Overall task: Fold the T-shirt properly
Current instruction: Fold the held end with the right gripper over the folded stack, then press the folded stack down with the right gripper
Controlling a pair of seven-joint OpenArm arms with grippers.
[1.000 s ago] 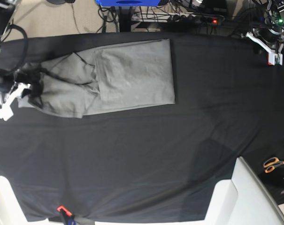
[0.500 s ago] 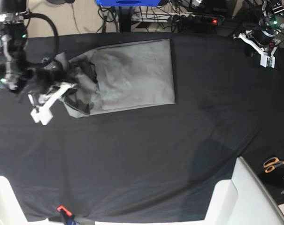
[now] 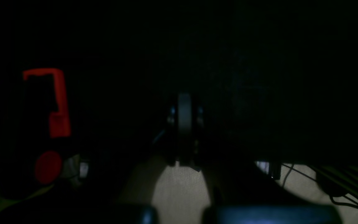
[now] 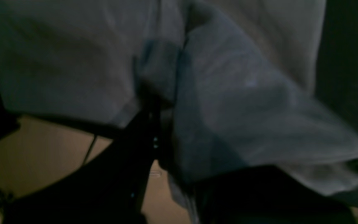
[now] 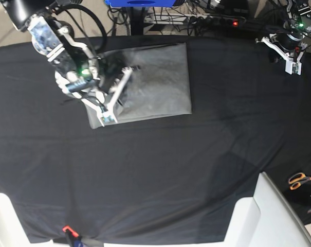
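in the base view the right gripper is carrying the sleeve end of the t-shirt over the flat body, which is lying near the far edge of the black cloth, left of centre. a second ago that end was stretched out toward the left edge; now it is doubled over. the left gripper is idling at the far right corner.

in the left wrist view the jaws are pressed together on nothing.

in the right wrist view grey fabric is bunching in nearly closed jaws. next, i judge, it should lay the fold flush and let go.
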